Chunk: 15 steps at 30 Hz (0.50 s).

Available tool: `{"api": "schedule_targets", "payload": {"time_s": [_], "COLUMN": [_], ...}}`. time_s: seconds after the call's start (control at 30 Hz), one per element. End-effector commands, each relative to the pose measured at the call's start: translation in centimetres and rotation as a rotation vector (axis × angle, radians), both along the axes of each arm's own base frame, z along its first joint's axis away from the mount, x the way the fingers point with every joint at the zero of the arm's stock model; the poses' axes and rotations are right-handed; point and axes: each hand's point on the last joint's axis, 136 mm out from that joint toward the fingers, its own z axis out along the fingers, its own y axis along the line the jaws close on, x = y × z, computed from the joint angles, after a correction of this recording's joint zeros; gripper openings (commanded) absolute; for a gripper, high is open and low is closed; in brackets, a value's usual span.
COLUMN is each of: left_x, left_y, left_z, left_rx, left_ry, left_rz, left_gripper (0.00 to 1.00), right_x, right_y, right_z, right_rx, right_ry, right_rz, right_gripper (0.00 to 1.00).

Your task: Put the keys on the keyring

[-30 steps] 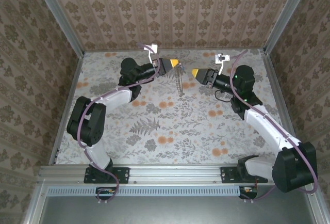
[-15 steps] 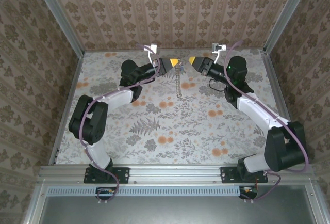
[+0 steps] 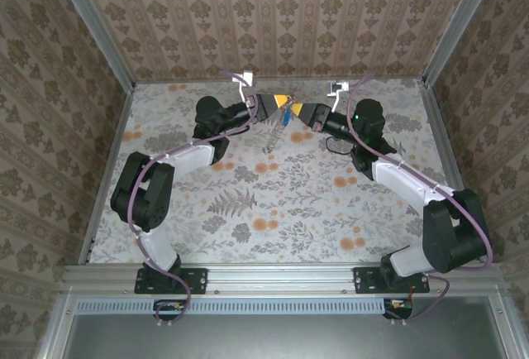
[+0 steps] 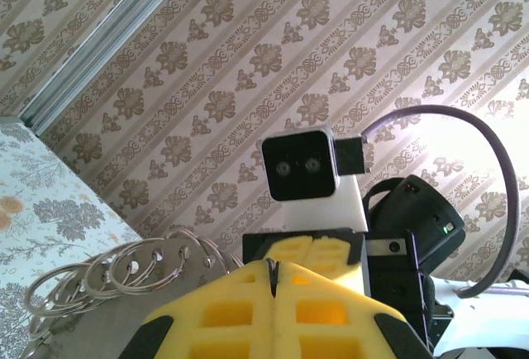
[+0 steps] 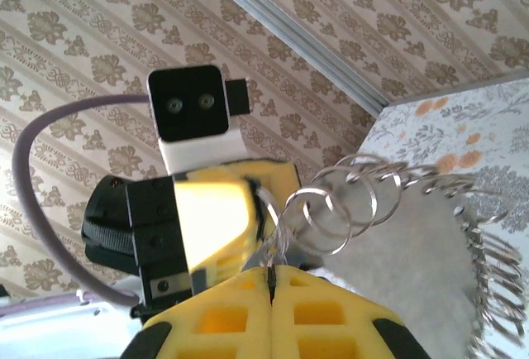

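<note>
High over the table's back middle, my left gripper (image 3: 283,100) and right gripper (image 3: 301,112) meet tip to tip. The keyring (image 3: 272,134), a chain of thin silvery loops, hangs from between them and swings down to the left. A small blue spot, the keys (image 3: 285,115), sits right at the two tips. In the left wrist view my left gripper (image 4: 273,270) is shut on a thin dark strip, with the keyring (image 4: 124,272) curling off to the left. My right gripper (image 5: 270,272) is shut on silvery wire of the keyring (image 5: 355,202). Whether a key blade is also pinched stays unclear.
The floral table top (image 3: 248,202) lies well below both grippers. Patterned walls (image 3: 289,20) close the back and sides, with aluminium posts (image 3: 446,36) in the corners. The arm bases stand on the rail (image 3: 273,280) at the near edge.
My right gripper swung left and up to the left gripper's tip and shut there. The hanging keyring, straight before, now slants to the left. The left arm barely moved.
</note>
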Motion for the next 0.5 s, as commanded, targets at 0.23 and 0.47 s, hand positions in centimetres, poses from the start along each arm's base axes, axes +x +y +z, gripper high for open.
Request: {"api": "schedule_targets", "payload": {"time_s": [0.23, 0.47], "left_x": [-0.5, -0.8], "left_y": [-0.1, -0.1], "left_z": [1.9, 2.1], "left_rx": [-0.047, -0.05], "left_ry": [-0.071, -0.074], "left_rz": [-0.004, -0.009], "left_gripper": [0.0, 0.0], "right_x": [-1.0, -0.3], "right_y": [0.0, -0.9], "right_z": [2.4, 2.7], "right_rx": [0.011, 0.011], "right_ry": [-0.076, -0.091], "right_rz": [-0.002, -0.059], "right_gripper": [0.12, 0.11]}}
